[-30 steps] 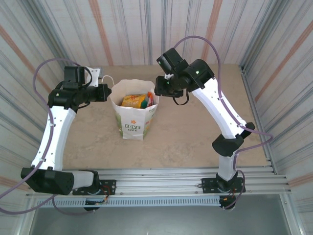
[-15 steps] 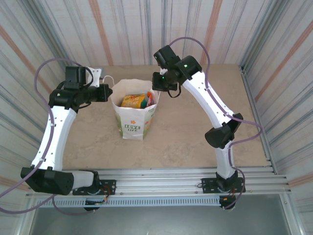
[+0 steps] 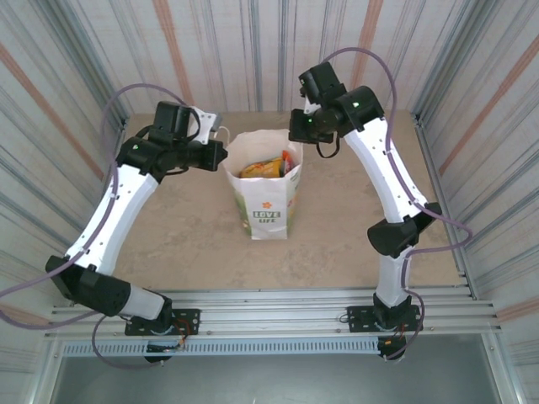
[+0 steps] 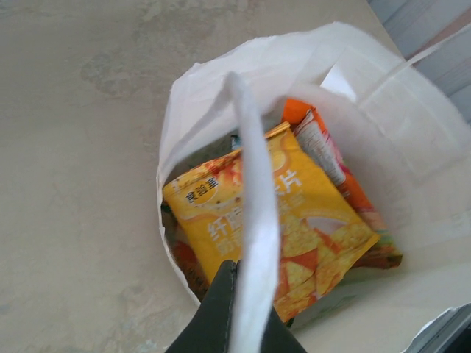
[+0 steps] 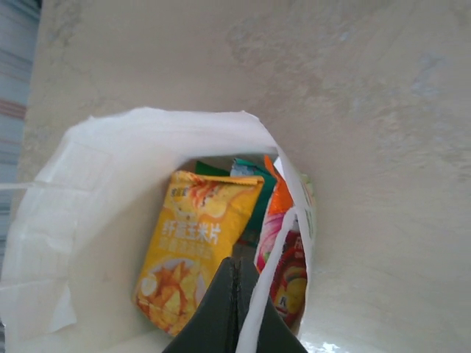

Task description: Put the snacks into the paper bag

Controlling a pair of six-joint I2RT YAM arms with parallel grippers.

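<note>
The paper bag (image 3: pixel 268 215) stands mid-surface (image 3: pixel 337 227) with the snacks (image 3: pixel 263 168) inside. The left tool (image 3: pixel 222 156) pinches a handle (image 4: pixel 246 184) at the bag's left rim. The right tool (image 3: pixel 294 136), pressed together, sits at the right rim.

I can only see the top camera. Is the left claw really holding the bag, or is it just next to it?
Observer: It's really holding it. In the left wrist view the left gripper is shut on the white paper handle of the paper bag.
Operator: I can see a big yellow snack in there. Are there other colours hiding under it?
Observer: Yes. The right wrist view shows a teal-green packet tucked right beside the yellow packet, deeper inside the bag.
</note>
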